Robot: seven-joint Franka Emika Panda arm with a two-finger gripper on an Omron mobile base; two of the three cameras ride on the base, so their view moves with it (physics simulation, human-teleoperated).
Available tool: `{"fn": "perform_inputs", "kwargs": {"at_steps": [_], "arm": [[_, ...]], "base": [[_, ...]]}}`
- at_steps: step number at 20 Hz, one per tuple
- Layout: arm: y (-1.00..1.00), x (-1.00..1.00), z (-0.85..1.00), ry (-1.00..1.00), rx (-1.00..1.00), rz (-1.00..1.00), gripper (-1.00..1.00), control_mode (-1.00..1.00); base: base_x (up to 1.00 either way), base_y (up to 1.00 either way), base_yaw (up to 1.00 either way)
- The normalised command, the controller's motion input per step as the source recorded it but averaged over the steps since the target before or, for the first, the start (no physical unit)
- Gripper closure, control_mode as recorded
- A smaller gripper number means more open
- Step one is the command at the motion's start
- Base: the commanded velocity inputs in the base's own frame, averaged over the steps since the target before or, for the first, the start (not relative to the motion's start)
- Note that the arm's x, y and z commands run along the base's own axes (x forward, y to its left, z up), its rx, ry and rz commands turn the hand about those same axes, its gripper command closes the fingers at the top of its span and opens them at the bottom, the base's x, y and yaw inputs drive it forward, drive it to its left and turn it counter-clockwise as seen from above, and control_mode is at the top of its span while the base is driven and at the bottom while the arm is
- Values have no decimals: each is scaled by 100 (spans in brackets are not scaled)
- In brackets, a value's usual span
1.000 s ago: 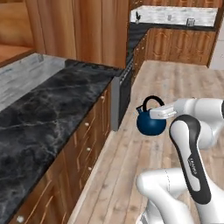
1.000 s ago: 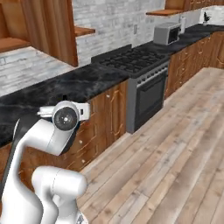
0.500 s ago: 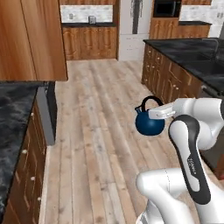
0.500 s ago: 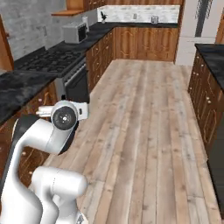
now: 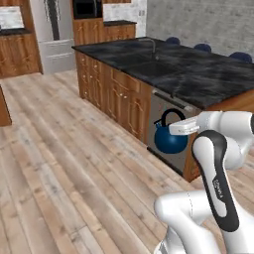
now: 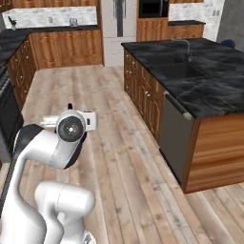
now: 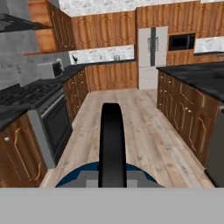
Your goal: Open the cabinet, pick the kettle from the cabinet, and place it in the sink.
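Note:
My gripper (image 5: 174,130) is shut on the black loop handle of the dark-blue kettle (image 5: 170,139), which hangs in the air in front of the island's cabinet fronts. In the hand view the kettle's handle (image 7: 112,140) rises up the middle with the blue body below it; the fingertips show at the handle's base. The sink (image 5: 149,67) is a dark basin in the black marble island top, beyond the kettle, with a slim faucet (image 5: 152,44) behind it. From the right it shows as the sink (image 6: 178,70). The cabinet is in view.
The island counter (image 5: 208,82) runs along the right, with a steel dishwasher front (image 6: 172,138) under it. A fridge (image 5: 52,30) stands at the far wall. A stove (image 7: 54,120) and black counters line the other side. Wooden floor (image 6: 114,143) lies between.
The whole picture has swung as the base turned from the stove counter toward the island with the sink. The kettle stays held in the same place relative to the arm.

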Motion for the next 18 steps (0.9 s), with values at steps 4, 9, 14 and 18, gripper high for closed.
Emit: {"fn": "perform_inputs", "kwargs": {"at_steps": [4, 9, 14, 18], "arm": [[0, 0, 0, 0, 0, 0, 100, 100], [0, 0, 0, 0, 0, 0, 100, 100], [0, 0, 0, 0, 0, 0, 100, 100], [0, 0, 0, 0, 0, 0, 100, 100]], "base": [[45, 24, -48], [55, 30, -41], [57, 32, -26], [57, 35, -14]]}}
